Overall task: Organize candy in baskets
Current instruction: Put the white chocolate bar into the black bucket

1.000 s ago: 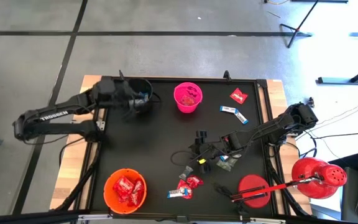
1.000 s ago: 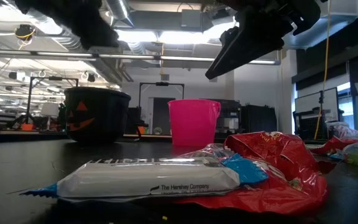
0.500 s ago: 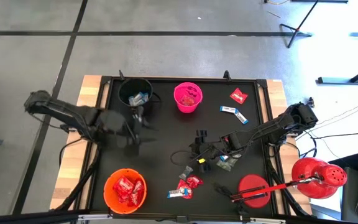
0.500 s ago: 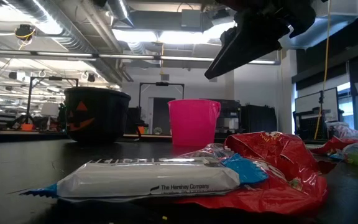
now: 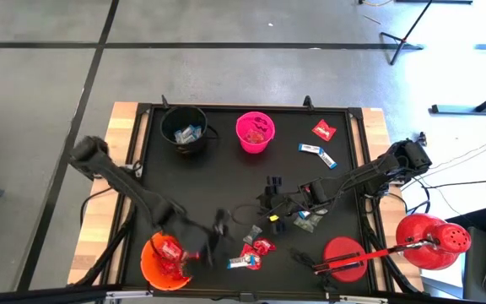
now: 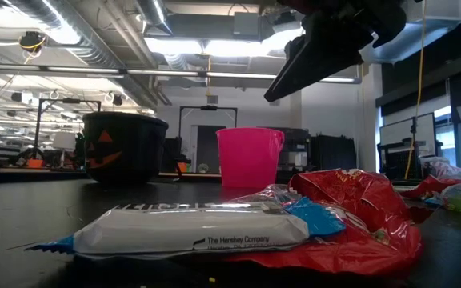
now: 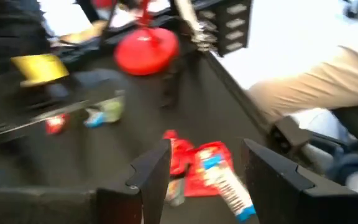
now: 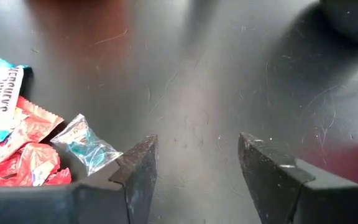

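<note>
Left tool [image 7: 201,171]: we see it open and empty, low in the high view's lower centre, between the orange bucket [image 5: 157,266] and the red packets [image 5: 258,247].
Right tool [image 8: 194,168]: we see it open, holding nothing, above the bare black surface [image 5: 218,181] at the frame's centre.
Blue-and-white bar [image 6: 190,228]: we find it lying against the red packets, bottom centre.
Black bucket [image 5: 184,129]: upper left, bars inside.
Pink bucket [image 5: 255,131]: top centre.
Loose candy [image 5: 318,153]: we see it scattered upper right.
</note>
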